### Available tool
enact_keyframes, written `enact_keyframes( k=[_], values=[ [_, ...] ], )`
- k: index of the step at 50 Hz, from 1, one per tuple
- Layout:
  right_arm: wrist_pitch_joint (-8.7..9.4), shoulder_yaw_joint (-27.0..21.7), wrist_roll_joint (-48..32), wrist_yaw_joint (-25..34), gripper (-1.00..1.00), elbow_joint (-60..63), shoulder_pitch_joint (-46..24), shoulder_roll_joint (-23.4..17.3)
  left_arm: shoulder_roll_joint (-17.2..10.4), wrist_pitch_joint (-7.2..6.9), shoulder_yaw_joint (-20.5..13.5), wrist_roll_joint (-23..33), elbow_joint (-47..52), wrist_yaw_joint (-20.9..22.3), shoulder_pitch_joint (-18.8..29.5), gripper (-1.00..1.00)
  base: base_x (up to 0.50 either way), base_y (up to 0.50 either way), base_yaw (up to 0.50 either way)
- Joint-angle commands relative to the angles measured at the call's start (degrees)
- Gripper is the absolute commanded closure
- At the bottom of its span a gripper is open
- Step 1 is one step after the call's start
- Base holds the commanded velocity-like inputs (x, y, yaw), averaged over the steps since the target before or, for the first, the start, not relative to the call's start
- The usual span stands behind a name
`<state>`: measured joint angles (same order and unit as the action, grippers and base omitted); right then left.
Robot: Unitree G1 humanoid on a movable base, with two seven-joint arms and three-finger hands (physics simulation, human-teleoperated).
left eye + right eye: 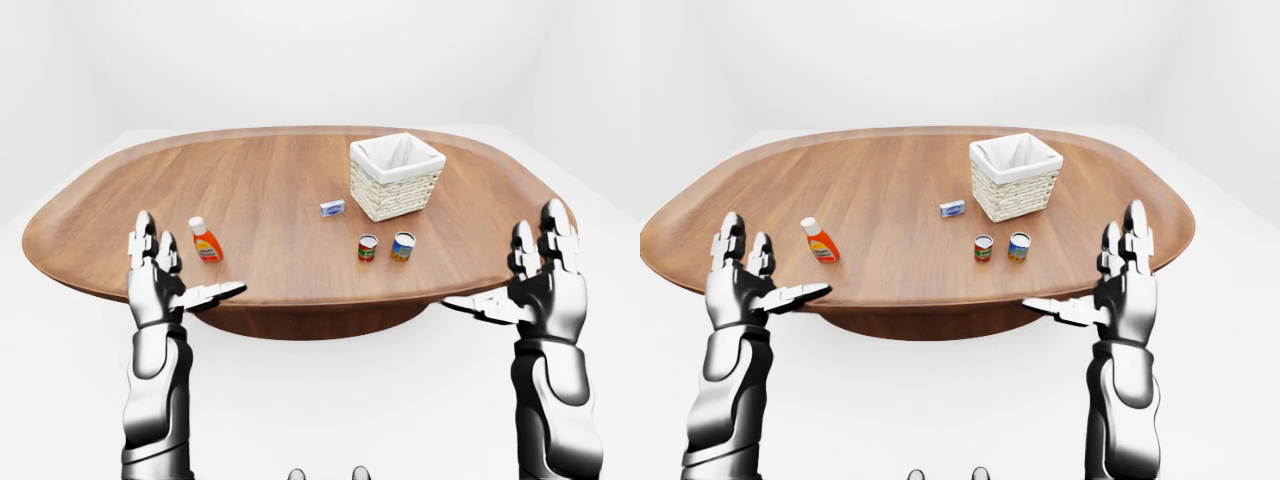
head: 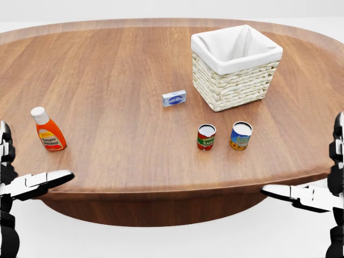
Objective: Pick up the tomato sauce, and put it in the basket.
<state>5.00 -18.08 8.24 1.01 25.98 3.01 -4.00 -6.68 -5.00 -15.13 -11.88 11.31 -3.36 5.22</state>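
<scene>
Wood-grained and oval, the worktop (image 2: pixel 118 80) fills most of the head view, its brown planks running lengthwise and its rim smoothly rounded. White and black arms rise below it in the eye views, jointed in blocky segments. The left robot hand (image 1: pixel 160 282) stands upright off the worktop's near edge with its fingers spread and the thumb stuck out sideways, gripping nothing. The right robot hand (image 1: pixel 540 285) mirrors it off the right end, fingers straight up, thumb pointing inward, equally empty.

Toward the upper right of the head view sits the basket (image 2: pixel 235 80), a square tub of pale woven wicker with a white cloth liner folded over its rim.

At the left, well apart from everything else, stands a bottle (image 2: pixel 48 129), orange and flat-sided with a white cap and a yellow label.

Below the basket two small cylinders stand upright side by side, near each other but not touching. The left one, the sauce can (image 2: pixel 206 137), has a red and green label and a pale top. The blue can (image 2: pixel 241 135) carries a blue and yellow label.

A small flat box (image 2: pixel 174 98), white and blue, lies just left of the basket.
</scene>
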Motion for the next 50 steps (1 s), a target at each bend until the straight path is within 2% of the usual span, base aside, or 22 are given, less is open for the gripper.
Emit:
enact_keyframes(
  k=[1,2,4,6,7,10,11,14,15,16,19,20,22,26,28,35,41,50],
  values=[
    [0.0,-9.38,5.24,-0.04,-1.0,7.66,0.51,-1.46,-3.2,0.0,-6.49,-4.61,2.94,-8.03,1.61,-1.0,0.0,0.0,0.0],
    [0.0,-9.4,5.28,-0.06,-1.0,7.67,0.51,-1.47,-3.3,0.0,-6.38,-4.6,2.99,-8.16,1.53,-1.0,0.0,0.0,0.0],
    [0.0,-12.75,7.54,-0.4,-1.0,7.59,0.43,-2.15,-2.53,0.0,-8.55,-9.83,4.05,-9.76,1.35,-1.0,0.0,0.0,0.0],
    [0.0,-14.45,8.74,-0.34,-1.0,6.32,1.21,-1.81,-3.21,0.0,-9.45,-10.99,3.49,-11.73,1.2,-1.0,0.0,0.0,0.0],
    [0.0,-16.16,10.25,-0.92,-1.0,6.6,1.32,-2.05,-3.56,0.26,-11.02,-12.61,3.2,-13.2,1.2,-1.0,0.0,0.0,0.0],
    [0.0,-18.18,12.84,-2.04,-1.0,7.71,1.66,-2.39,-5.01,1.55,-12.95,-14.69,1.66,-16.57,1.4,-1.0,0.0,0.0,0.0],
    [0.0,-19.39,14.32,-2.62,-1.0,8.3,1.83,-2.21,-5.4,2.64,-14.32,-15.67,0.96,-18.18,1.37,-1.0,0.0,0.0,0.0],
    [0.0,-19.58,16.16,-2.46,-1.0,8.67,2.45,-2.45,-6.09,3.57,-15.34,-18.58,-0.01,-20.86,1.14,-1.0,0.0,0.0,0.0],
    [0.0,-19.41,15.82,-2.76,-1.0,8.8,2.44,-2.39,-5.9,4.41,-15.78,-20.12,-0.29,-21.6,0.9,-1.0,0.0,0.0,0.0],
    [0.0,-19.82,16.0,-2.97,-1.0,8.94,2.56,-2.29,-5.96,5.69,-15.63,-20.2,-0.04,-21.51,0.28,-1.0,0.0,0.0,0.0],
    [0.0,-21.32,17.69,-3.35,-1.0,9.03,2.75,-2.41,-6.3,5.85,-14.95,-20.47,0.52,-22.26,-0.02,-1.0,0.0,0.0,0.0],
    [0.0,-19.33,16.63,-2.23,-1.0,6.66,2.26,-2.47,-5.87,6.42,-14.16,-21.16,-0.35,-21.18,0.18,-1.0,0.0,-0.5,0.0],
    [0.0,-18.89,16.54,-2.29,-1.0,6.26,2.28,-2.54,-5.97,6.8,-13.98,-21.23,-0.71,-21.18,0.16,-1.0,0.0,-0.5,0.0],
    [0.0,-18.67,16.61,-2.39,-1.0,6.19,2.42,-2.64,-6.1,6.91,-13.81,-21.36,-0.83,-21.2,0.12,-1.0,0.0,-0.5,0.0],
    [0.0,-18.71,16.66,-2.43,-1.0,6.21,2.41,-2.73,-6.21,6.4,-13.82,-21.46,-0.05,-21.62,0.01,-1.0,0.0,-0.5,0.0],
    [0.0,-18.62,16.63,-2.38,-1.0,5.99,2.43,-2.76,-6.08,7.25,-13.65,-21.24,-1.11,-21.2,0.17,-1.0,0.0,-0.5,0.0],
    [0.0,-18.54,16.55,-2.38,-1.0,5.82,2.4,-2.77,-6.18,6.32,-13.71,-21.48,0.06,-21.65,-0.12,-1.0,0.0,-0.5,0.0],
    [0.0,-18.33,16.39,-2.42,-1.0,5.65,2.32,-2.79,-6.08,6.16,-13.72,-21.39,0.21,-21.58,-0.1,-1.0,0.0,-0.5,0.0]
  ],
)
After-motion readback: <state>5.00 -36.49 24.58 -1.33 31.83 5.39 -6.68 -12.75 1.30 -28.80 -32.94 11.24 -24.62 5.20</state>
